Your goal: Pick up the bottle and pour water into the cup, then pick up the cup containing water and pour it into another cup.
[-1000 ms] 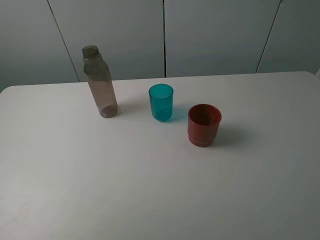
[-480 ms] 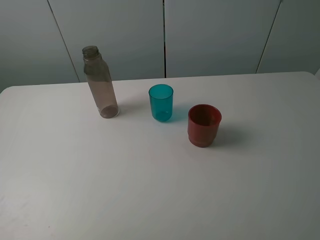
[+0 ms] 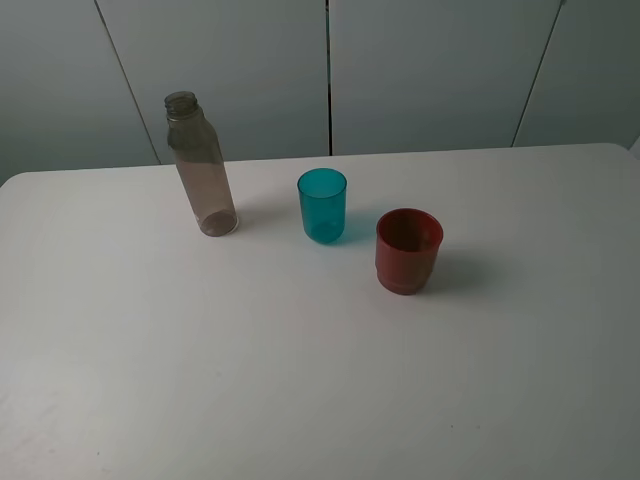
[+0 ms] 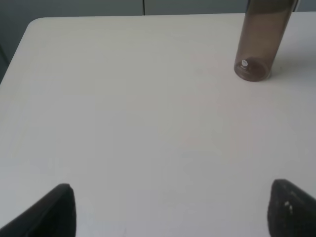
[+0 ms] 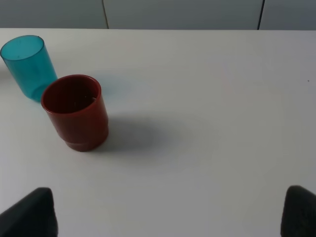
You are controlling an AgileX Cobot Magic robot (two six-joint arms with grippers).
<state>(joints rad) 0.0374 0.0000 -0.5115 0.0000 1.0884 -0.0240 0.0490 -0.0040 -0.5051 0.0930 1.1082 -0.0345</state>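
Note:
The smoky grey-brown bottle [image 3: 203,170] stands upright and capless at the back left of the white table. To its right stands the teal cup [image 3: 322,205], and the red-brown cup [image 3: 408,250] sits a little nearer and further right. Neither arm shows in the exterior high view. In the left wrist view my left gripper [image 4: 173,210] is open and empty, with the bottle [image 4: 259,44] well ahead of it. My right gripper [image 5: 168,212] is also open and empty in its wrist view, well short of the red-brown cup [image 5: 76,111] and the teal cup [image 5: 28,66] behind it.
The white table [image 3: 300,380] ends at a far edge just behind the bottle, in front of grey wall panels [image 3: 420,70]. Its left corner [image 4: 34,24] shows in the left wrist view.

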